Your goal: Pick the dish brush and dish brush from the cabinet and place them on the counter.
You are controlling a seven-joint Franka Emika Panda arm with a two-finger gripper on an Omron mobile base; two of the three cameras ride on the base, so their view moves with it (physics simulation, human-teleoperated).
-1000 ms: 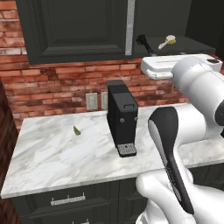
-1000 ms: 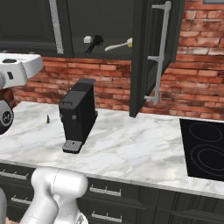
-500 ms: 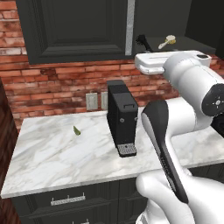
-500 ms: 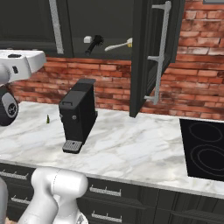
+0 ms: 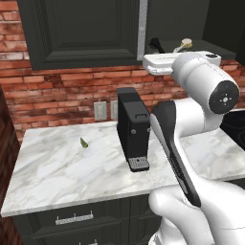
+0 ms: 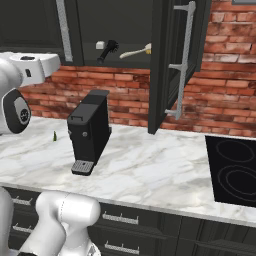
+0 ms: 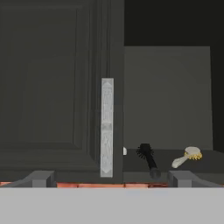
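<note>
Swinging left since a moment ago, the gripper [image 7: 109,178] faces the cabinet [image 7: 52,87], jaws wide apart and empty; black brush [image 7: 147,158] and cream brush [image 7: 187,156] lie on its shelf.

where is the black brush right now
The black brush lies on the bottom shelf of the open cabinet, just left of the cream brush in the hand view, above the coffee machine.

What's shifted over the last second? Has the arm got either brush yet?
The arm's hand has risen and swung in toward the open cabinet; nothing has been gripped. The gripper is open and empty. The black dish brush and cream dish brush lie on the shelf as before. Coffee machine unmoved.
</note>
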